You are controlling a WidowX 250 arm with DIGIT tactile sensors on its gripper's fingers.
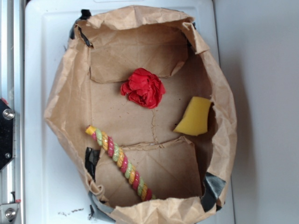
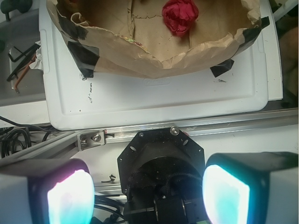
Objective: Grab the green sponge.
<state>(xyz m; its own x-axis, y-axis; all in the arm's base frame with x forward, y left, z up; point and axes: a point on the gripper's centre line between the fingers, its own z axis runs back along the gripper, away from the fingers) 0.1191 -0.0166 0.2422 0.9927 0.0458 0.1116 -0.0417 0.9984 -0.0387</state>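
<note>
Green sponge (image 1: 195, 116) against the paper bag's (image 1: 65, 98) right wall — red cloth (image 1: 144, 87) just left, rope (image 1: 120, 162) lower left.

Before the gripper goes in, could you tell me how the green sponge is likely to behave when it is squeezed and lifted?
The green sponge looks like a foam block, so it will probably compress between the fingers and feel light. Its matte surface suggests it should not slip easily. It lies flat against the paper bag's wall, so a push may just wedge it there, not roll it.
</note>
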